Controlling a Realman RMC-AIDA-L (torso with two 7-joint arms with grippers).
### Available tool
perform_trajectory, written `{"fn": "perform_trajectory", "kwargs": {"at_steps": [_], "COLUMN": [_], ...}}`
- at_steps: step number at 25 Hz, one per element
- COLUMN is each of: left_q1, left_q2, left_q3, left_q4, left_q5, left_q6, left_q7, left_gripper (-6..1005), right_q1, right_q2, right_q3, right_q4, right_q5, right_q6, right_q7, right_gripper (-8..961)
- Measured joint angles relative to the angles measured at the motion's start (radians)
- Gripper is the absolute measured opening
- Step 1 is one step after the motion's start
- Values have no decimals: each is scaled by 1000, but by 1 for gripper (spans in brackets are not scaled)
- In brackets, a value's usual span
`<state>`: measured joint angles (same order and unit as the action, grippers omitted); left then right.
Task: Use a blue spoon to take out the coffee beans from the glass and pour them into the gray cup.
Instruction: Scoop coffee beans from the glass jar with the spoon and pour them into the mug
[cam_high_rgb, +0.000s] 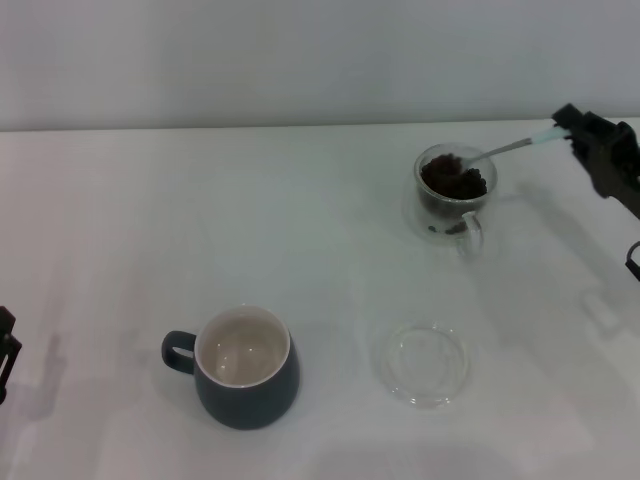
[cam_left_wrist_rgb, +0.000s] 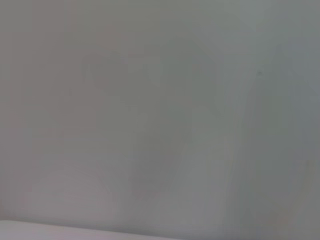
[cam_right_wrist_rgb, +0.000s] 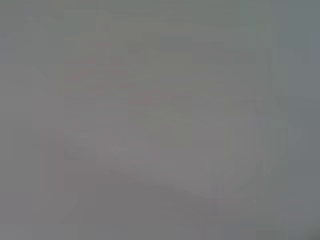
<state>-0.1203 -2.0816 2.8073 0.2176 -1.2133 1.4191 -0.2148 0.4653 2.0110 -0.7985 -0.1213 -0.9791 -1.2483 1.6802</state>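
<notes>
Head view: the right gripper (cam_high_rgb: 566, 128) is at the far right of the table (cam_high_rgb: 300, 230), closed on the pale handle end of the blue spoon (cam_high_rgb: 505, 150). The spoon slopes down into the glass (cam_high_rgb: 452, 195), its metal bowl resting on or just within the mound of coffee beans (cam_high_rgb: 453, 177) — the bowl end is too small to tell whether it carries a load. The glass stands upright at the far right, its loop handle turned toward the near edge.

The gray cup (cam_high_rgb: 245, 368) stands upright near the front left, well apart from the glass, and appears empty. A clear saucer (cam_high_rgb: 421, 362) lies between them, nearer the front. The left gripper (cam_high_rgb: 5, 352) is parked at the left edge; its state cannot be told. Both wrist views show only a blank surface.

Risks noted:
- The hold is at the handle's very tip, so the spoon may pivot in the grasp and shed beans.
- A sideways push against the rim could tip the glass.
- The carry to the cup is long — beans may spill on the table or saucer.
</notes>
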Motion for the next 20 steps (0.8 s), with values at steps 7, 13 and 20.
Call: {"fn": "perform_trajectory", "kwargs": {"at_steps": [7, 13, 20], "left_q1": [1, -1, -3], "left_q2": [-2, -2, -3], "left_q3": [4, 5, 6], "left_q4": [0, 1, 5], "left_q5": [0, 2, 6], "left_q6": [1, 1, -6], "left_q7": [-1, -3, -4], "left_gripper": [727, 726, 726], "right_q1": [-22, -4, 53], "right_q2": [-1, 7, 17], "right_q3": [-180, -337, -434], "right_q4": [-11, -11, -1], "right_q5": [-1, 0, 7], "right_q6": [-150, -202, -207], "right_q7": [61, 85, 84], "right_gripper": [150, 150, 151]}}
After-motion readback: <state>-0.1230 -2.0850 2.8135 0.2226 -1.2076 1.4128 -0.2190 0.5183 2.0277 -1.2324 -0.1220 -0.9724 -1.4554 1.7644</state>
